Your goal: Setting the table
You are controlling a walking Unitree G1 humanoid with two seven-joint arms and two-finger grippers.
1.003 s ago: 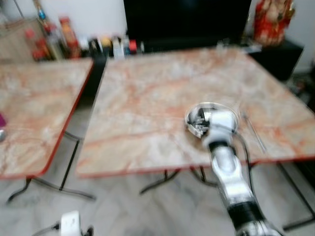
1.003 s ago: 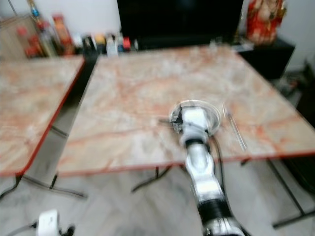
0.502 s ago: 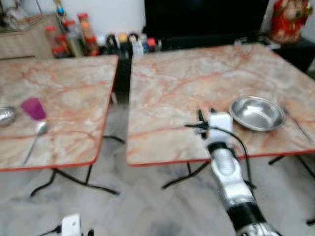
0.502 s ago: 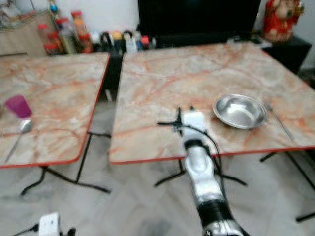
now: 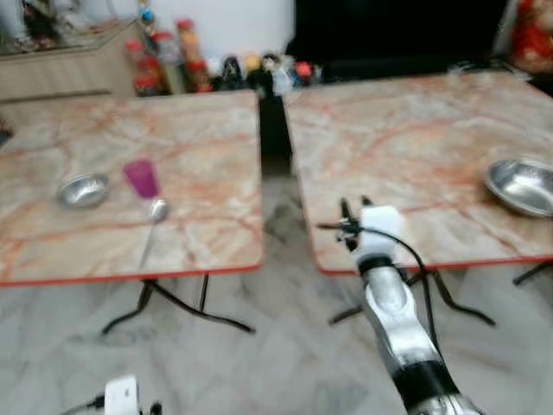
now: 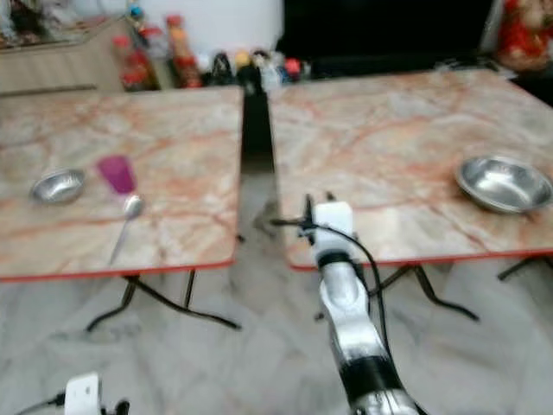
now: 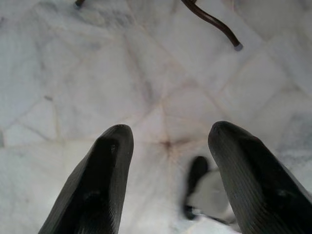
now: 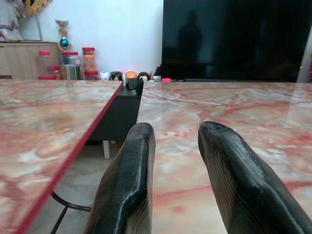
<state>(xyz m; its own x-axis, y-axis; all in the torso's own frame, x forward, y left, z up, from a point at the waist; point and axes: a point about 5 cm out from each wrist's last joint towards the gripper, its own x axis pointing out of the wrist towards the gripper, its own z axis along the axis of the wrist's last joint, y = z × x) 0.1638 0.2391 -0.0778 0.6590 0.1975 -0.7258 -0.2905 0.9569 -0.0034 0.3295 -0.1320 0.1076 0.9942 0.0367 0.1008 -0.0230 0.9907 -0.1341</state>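
On the left marble table stand a small steel bowl and a purple cup, with a spoon lying just in front of the cup. A larger steel bowl rests on the right marble table, near the middle of its front half. My right gripper hovers at that table's front left corner, well left of the large bowl. In the right wrist view the right gripper is open and holds nothing. My left gripper hangs low over the floor, open and empty.
A narrow gap separates the two tables, and both have thin dark metal legs. Jars and bottles line a low shelf behind, beside a dark television. Pale marble floor spreads in front of the tables.
The view has swung left, bringing the left table with its bowl, cup and spoon into sight. My right gripper, over the large bowl a second ago, is now far left of it.
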